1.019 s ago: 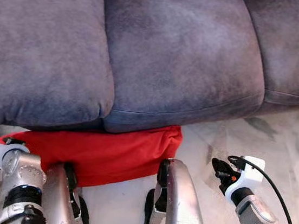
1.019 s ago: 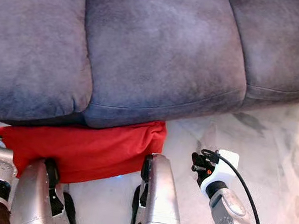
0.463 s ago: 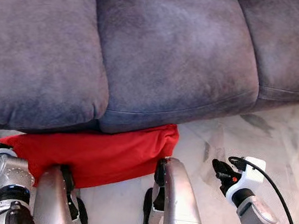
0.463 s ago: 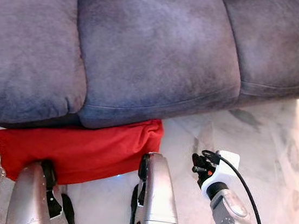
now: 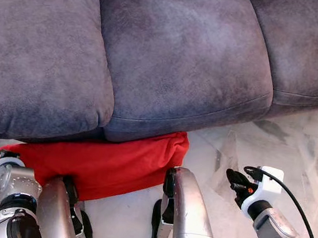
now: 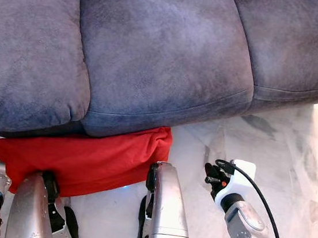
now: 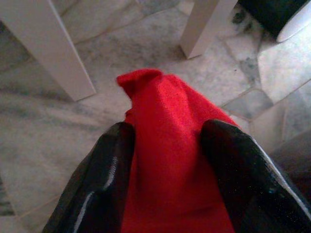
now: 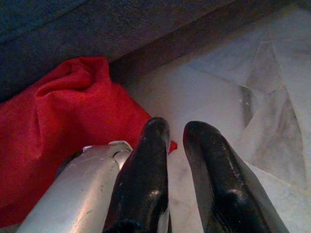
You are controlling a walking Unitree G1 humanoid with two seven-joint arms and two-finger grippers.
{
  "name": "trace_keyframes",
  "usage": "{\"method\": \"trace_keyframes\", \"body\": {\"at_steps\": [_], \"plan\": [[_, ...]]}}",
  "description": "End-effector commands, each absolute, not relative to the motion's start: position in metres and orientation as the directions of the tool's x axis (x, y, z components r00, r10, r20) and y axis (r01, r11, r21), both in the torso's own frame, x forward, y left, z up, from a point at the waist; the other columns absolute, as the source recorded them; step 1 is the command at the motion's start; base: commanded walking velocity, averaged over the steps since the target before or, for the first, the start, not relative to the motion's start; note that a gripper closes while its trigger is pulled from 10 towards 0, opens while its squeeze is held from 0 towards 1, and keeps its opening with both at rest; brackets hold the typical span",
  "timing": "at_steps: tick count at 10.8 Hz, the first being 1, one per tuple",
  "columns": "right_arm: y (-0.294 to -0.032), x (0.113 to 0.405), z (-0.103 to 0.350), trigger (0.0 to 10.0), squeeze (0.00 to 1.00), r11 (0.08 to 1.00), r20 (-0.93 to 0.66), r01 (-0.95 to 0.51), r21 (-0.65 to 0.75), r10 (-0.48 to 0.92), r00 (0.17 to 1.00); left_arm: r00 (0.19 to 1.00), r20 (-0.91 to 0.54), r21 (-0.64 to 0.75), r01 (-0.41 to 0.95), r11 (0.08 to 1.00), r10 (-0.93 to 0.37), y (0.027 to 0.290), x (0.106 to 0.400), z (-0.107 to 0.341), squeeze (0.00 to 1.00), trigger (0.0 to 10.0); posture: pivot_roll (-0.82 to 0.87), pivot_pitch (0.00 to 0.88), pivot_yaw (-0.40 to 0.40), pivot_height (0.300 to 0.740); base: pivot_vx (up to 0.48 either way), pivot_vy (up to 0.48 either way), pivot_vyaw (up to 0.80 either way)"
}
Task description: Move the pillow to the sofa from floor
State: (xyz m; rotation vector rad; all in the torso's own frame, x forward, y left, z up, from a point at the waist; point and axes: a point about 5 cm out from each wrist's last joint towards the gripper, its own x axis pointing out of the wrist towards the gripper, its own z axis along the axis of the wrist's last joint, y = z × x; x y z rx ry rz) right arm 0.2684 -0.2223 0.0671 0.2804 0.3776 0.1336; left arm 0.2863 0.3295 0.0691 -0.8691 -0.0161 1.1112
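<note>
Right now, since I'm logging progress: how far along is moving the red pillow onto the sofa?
Done: the left gripper is shut on a corner of the red fabric pillow. In hand: the pillow lies low, against the front of the grey suede sofa. Left: lifting it onto the seat. The right gripper is empty.

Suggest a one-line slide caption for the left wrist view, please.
Left gripper clamps a corner of the red pillow above the marble floor.

left gripper point(image 7: 165, 133) | black fingers point(image 7: 104, 165) pinch red pillow point(image 7: 170, 170) | marble floor point(image 7: 43, 126), white legs point(image 7: 48, 46) beyond
</note>
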Motion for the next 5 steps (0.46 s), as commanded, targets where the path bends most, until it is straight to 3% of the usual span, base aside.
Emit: {"method": "trace_keyframes", "body": {"at_steps": [1, 5], "plan": [[-0.2311, 0.2578, 0.0603, 10.0, 0.00, 0.955, -0.380, -0.043, 0.293, 0.157, 0.912, 0.423, -0.452, -0.578, -0.809, 0.103, 0.785, 0.3305, 0.2729, 0.0529, 0.00, 0.0, -0.04, 0.522, -0.235, 0.524, 0.000, 0.000, 0.00], [-0.2280, 0.2576, 0.0586, 10.0, 0.00, 0.954, -0.385, -0.043, 0.298, 0.161, 0.909, 0.406, -0.446, -0.582, -0.809, 0.087, 0.798, 0.3360, 0.2701, 0.0536, 0.00, 0.0, -0.04, 0.526, -0.235, 0.524, 0.000, 0.000, 0.00]]}}
